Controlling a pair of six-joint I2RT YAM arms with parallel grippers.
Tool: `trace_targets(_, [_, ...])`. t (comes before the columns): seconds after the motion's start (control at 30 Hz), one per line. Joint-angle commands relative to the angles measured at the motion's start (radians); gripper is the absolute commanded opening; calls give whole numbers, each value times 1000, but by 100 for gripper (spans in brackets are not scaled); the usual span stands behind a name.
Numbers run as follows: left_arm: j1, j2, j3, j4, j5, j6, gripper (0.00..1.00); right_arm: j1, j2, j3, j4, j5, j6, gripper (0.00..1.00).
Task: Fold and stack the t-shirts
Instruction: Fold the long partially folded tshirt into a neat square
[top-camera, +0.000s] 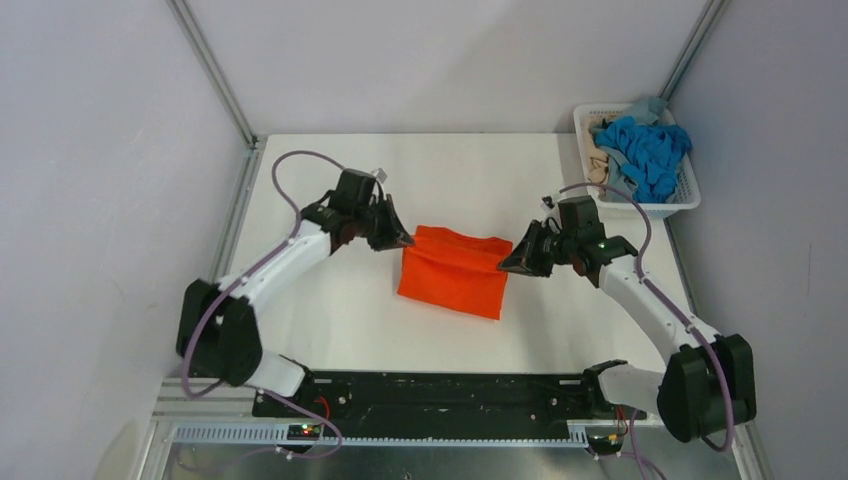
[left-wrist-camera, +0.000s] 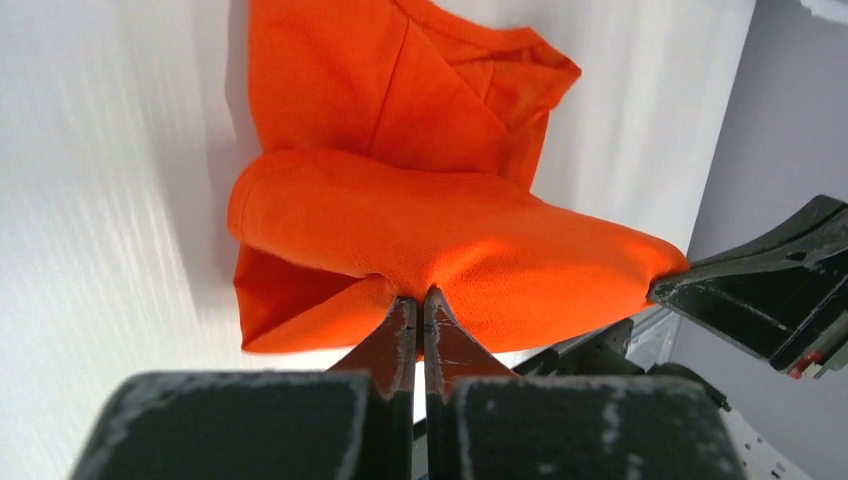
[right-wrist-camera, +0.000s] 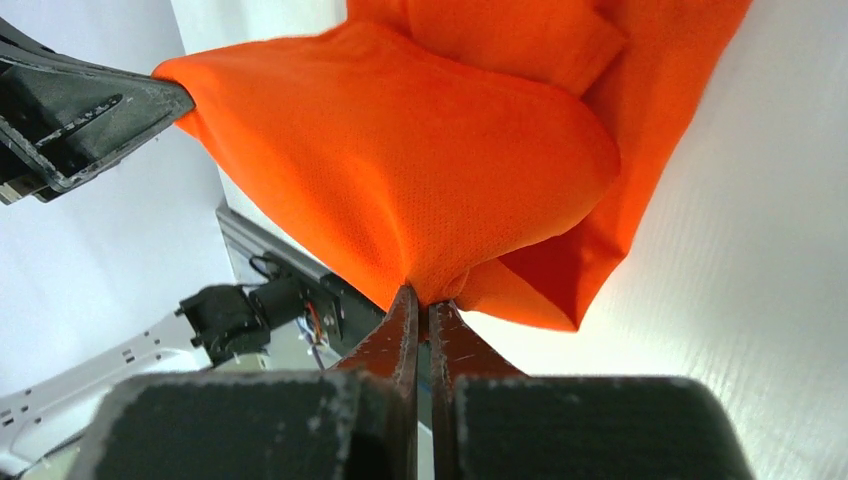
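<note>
Pinching a pucker of fabric between two fingers that nearly touch, the left end effector (left-wrist-camera: 420, 296) holds the orange t-shirt (top-camera: 455, 272) at its far left corner. We see the right end effector (right-wrist-camera: 421, 293) gripping the same way, its fingers narrowed onto a gathered bit of cloth at the shirt's far right corner. Between the two grips we see a band of the shirt drawn taut and raised, while the lower layers lie on the white worktop (top-camera: 330, 320) beneath it. From above, we see the shirt as a rough folded rectangle near the middle of the worktop, between the two arms. At the far right corner of the worktop we find a white slotted basket (top-camera: 688, 203), close beside the right arm. It holds a crumpled blue t-shirt (top-camera: 645, 152), with beige cloth (top-camera: 598, 165) at its left side and grey-blue cloth (top-camera: 648, 106) at its far end.
</note>
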Motion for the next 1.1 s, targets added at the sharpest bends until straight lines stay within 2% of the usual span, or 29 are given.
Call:
trace_targets(0.0, [27,145,127,35,39,51,0,-56,60,41,114,24,-20,0])
trace_targets(0.2, [51,292,218,35,-3,67,0,-110,211,44,234,-17,-11,0])
trace_targets(0.33, [67,399,283,35,31,79,0,-137,340,63,322,-47,7,0])
trace_targets(0.5, [69,514,370,35,84,114,0,-166,423,81,375,-42,13,0])
trace_targets(0.57, [68,547,394,35,92,119,2,-173,445,87,386,-37,14,0])
trace_targets(0.6, [70,556,401,35,96,121,7,-177,458,91,390,-36,15,1])
trace_targets(0.63, [70,570,413,35,104,124,11,-178,463,95,395,-35,15,4])
trace_targets(0.67, [71,576,425,34,108,125,21,-182,473,100,397,-31,18,8])
trace_targets(0.7, [71,581,430,34,114,129,27,-184,475,102,407,-28,21,24])
trace_targets(0.73, [73,582,442,34,117,129,41,-186,476,105,413,-27,23,36])
trace_targets(0.77, [75,574,446,34,122,130,48,-188,474,112,417,-26,25,58])
trace_targets(0.8, [77,567,456,34,123,132,61,-189,466,116,418,-25,28,65])
trace_targets(0.83, [78,544,459,34,123,133,70,-189,449,122,417,-26,28,76])
trace_targets(0.87, [77,512,462,35,114,135,90,-188,438,124,415,-22,29,81])
trace_targets(0.9, [78,494,462,35,111,138,95,-187,411,125,405,-14,29,93])
trace_targets(0.97, [78,436,448,34,96,137,99,-178,364,124,368,12,16,99])
trace_targets(1.07, [70,346,393,34,76,129,100,-138,304,122,294,62,-18,99])
